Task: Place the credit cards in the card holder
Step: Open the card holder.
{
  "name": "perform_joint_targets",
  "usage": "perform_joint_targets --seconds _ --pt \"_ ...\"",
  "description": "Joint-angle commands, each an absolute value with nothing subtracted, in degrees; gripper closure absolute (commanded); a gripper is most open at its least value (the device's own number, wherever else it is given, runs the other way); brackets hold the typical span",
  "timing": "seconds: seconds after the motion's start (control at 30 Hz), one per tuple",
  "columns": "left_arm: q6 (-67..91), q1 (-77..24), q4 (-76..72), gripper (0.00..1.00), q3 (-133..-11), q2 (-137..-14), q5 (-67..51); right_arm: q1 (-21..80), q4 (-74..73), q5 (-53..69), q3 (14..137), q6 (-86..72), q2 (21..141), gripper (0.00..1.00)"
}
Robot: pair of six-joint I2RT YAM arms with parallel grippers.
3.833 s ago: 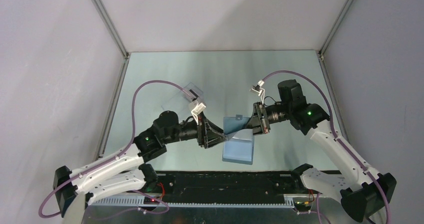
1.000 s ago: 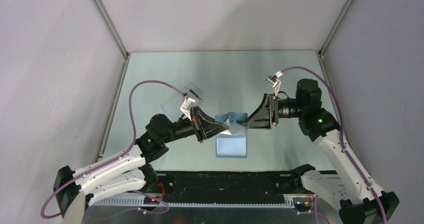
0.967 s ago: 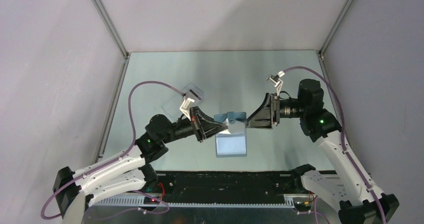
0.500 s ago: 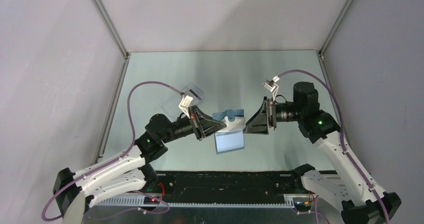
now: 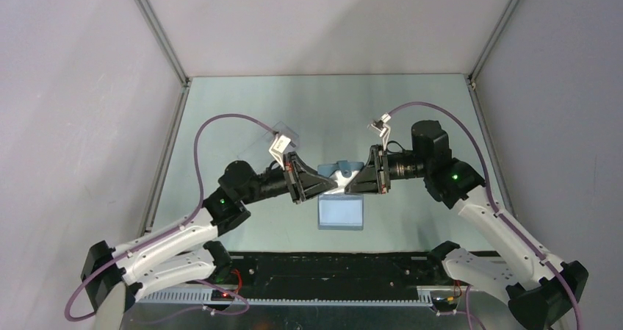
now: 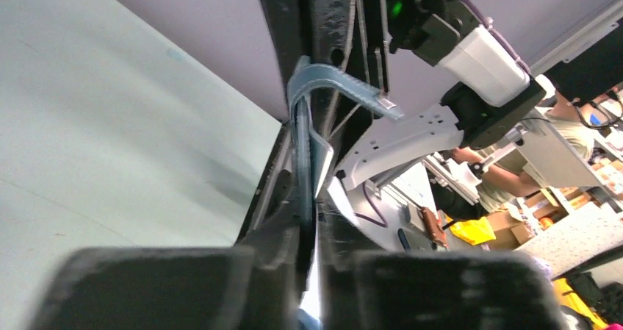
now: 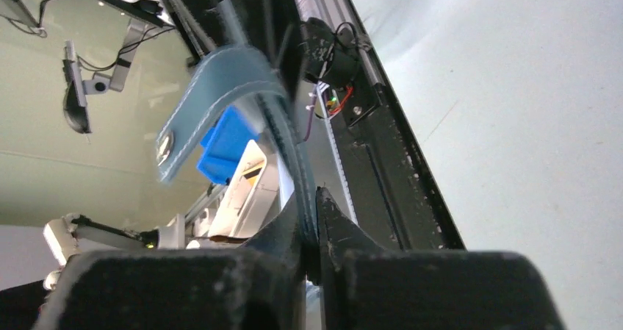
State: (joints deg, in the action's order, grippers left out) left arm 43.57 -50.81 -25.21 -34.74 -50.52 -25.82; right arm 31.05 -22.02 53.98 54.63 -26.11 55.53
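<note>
The card holder (image 5: 340, 170) is hanging in the air over the middle of the worktop (image 5: 411, 117), somewhat nearer the near edge than the far one, and both arms are gripping it from opposite sides. The left gripper (image 5: 328, 186) is pinching its left edge, fingers pressed tight onto the teal material, and the right gripper (image 5: 351, 185) is doing the same on the right edge. Both wrist views are showing the holder clamped between the pads with no gap. The clasp tab (image 7: 213, 87) is curling loose off the top, so the holder is sitting unfastened. A pale panel (image 5: 341, 212) with a teal border is dropping from it toward the near edge; whether it is touching the worktop I cannot tell. The clear plastic box (image 5: 283, 134) is lying behind the left wrist, toward the far left corner. No credit cards are showing plainly in any view.

By my reading, the robot is working on opening and presenting the holder, and no card is going in yet. The next move is probably calling for one gripper to be steadying the holder with a pocket mouth exposed while the other is letting go and fetching a card, edge first
</note>
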Motion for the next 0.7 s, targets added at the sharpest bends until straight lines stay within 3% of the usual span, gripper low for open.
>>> perform_joint_targets --seconds 0.0,0.03,0.07,0.13,0.27,0.4,0.53,0.67 --pt "45.07 -50.46 -27.73 0.76 -37.53 -51.47 -27.46 31.11 -16.26 54.61 56.62 -28.58 55.76 1.00" --pt "45.28 -50.46 -27.71 0.68 -37.40 -51.57 -27.31 30.74 -16.13 54.32 56.63 -29.40 55.70 1.00" --pt "45.45 -50.49 -27.71 0.52 -37.14 -51.72 -26.93 30.40 -16.11 54.10 56.61 -29.91 55.39 1.00" --pt "45.76 -50.45 -27.72 0.35 -36.53 -51.76 -26.36 29.32 -15.61 53.21 56.52 -31.57 54.43 1.00" --pt "46.81 -50.38 -28.90 0.22 -34.87 -51.74 -25.87 25.13 -11.73 51.73 55.07 -36.69 50.99 1.00" --pt "49.37 -50.28 -32.27 0.20 -33.98 -53.31 -27.19 23.36 -9.47 49.60 53.90 -41.44 48.34 1.00" --pt "51.53 -50.33 -36.14 0.29 -33.95 -56.05 -28.94 23.24 -6.11 49.44 52.25 -45.25 47.24 1.00" --pt "52.96 -50.33 -39.65 0.57 -34.22 -58.35 -30.44 23.26 -5.41 48.84 51.34 -46.70 46.78 1.00"
